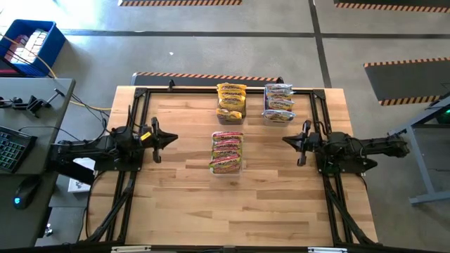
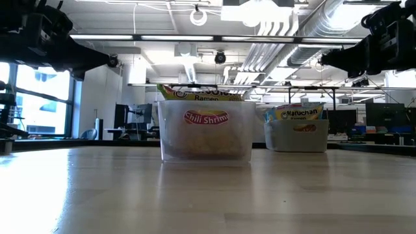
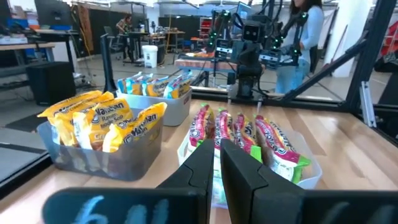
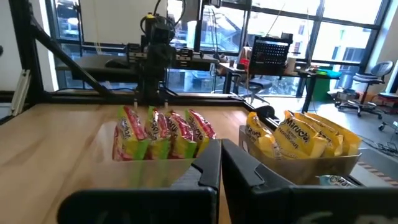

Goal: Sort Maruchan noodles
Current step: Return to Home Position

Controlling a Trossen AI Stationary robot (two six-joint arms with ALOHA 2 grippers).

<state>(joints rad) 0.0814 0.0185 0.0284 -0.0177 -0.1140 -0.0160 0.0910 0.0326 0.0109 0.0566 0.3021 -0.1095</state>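
Observation:
The Maruchan noodles stand on edge in one clear bin and two grey bins on the wooden table. Yellow packets (image 1: 231, 100) fill the far-middle bin, and silvery-white packets (image 1: 279, 103) fill the bin to its right. Red-and-green packets (image 1: 226, 152) fill the bin at the table's centre. My left gripper (image 1: 176, 138) hovers level at the left side, shut and empty, pointing at the centre bin (image 3: 249, 140). My right gripper (image 1: 285, 140) hovers level at the right side, also shut and empty, facing the same bin (image 4: 158, 134). Both are well clear of the bins.
A black frame (image 1: 140, 95) runs round the table's edges. Bare wood (image 1: 232, 211) spans the near half of the table. Off the left side stand a desk with a keyboard (image 1: 10, 147) and a blue crate (image 1: 28, 46). A person (image 3: 301, 37) stands in the room beyond the right arm.

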